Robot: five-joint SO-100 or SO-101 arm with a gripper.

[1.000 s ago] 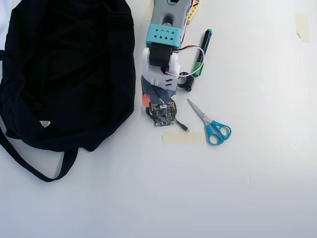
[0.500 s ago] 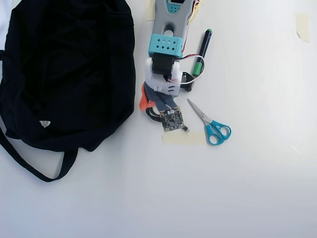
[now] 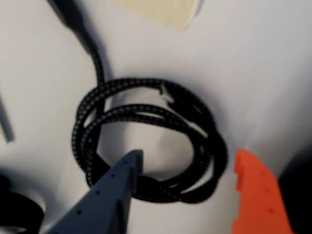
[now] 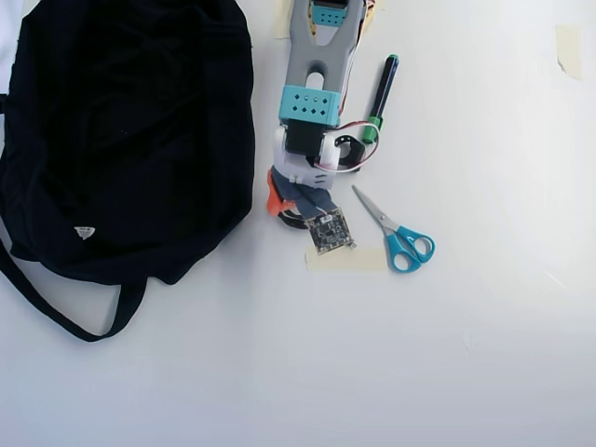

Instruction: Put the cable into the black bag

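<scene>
- Looking through the wrist view, I have the pincer [image 3: 187, 163] spread wide over the cable [image 3: 146, 141], gripping nothing yet.
- Its grey finger [image 3: 114, 190] points into the middle of the coil while the orange finger [image 3: 256, 195] sits outside the loop at the right, so one side of the coil lies between them; I judge that placement lets a squeeze catch several turns at once.
- That coil lies flat on the white worktop [image 4: 372, 372], its tail running up toward the top left of the wrist view, near a strip of pale tape [image 3: 161, 12].
- From overhead, the arm [image 4: 317, 84] hides nearly all of the coil; it sits just right of the black bag [image 4: 130, 130], between the bag and the scissors [image 4: 396, 233].
- I see the bag as a dark slumped mass with its strap [image 4: 65, 312] trailing below; I cannot tell where its mouth is or whether anything is inside.
- My guess: the short gap to the bag makes for a brief carry once the coil is lifted.
- A green-capped marker [image 4: 380, 88] lies by the arm, clear of the grasp.
</scene>
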